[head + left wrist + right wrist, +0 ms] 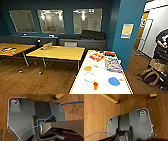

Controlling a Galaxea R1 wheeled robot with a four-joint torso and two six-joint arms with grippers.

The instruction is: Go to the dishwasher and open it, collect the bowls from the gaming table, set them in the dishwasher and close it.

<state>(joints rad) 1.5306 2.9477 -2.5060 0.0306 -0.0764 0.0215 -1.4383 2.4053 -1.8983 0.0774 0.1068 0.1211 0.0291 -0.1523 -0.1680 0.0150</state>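
Note:
The dishwasher is out of view. Right ahead in the head view stands the gaming table, a long white table [101,87] with a yellow edge. On it lie an orange-red box [96,56], a colourful flat pack [113,64], a blue disc [114,81], a pale ring-shaped dish [89,77] and a small orange cup [95,85]. Both wrist views look down on wooden floor past the robot's own dark plate [25,115] [137,125]. A blue cable [50,117] crosses the left wrist view.
Two yellow tables [57,53] [15,47] stand left on the wooden floor, with dark sofas [82,41] along the teal back wall. A teal pillar [125,37] rises right of the white table. Beyond it are a person [162,42] and bags [151,75]. A yellow table leg [110,98] is close.

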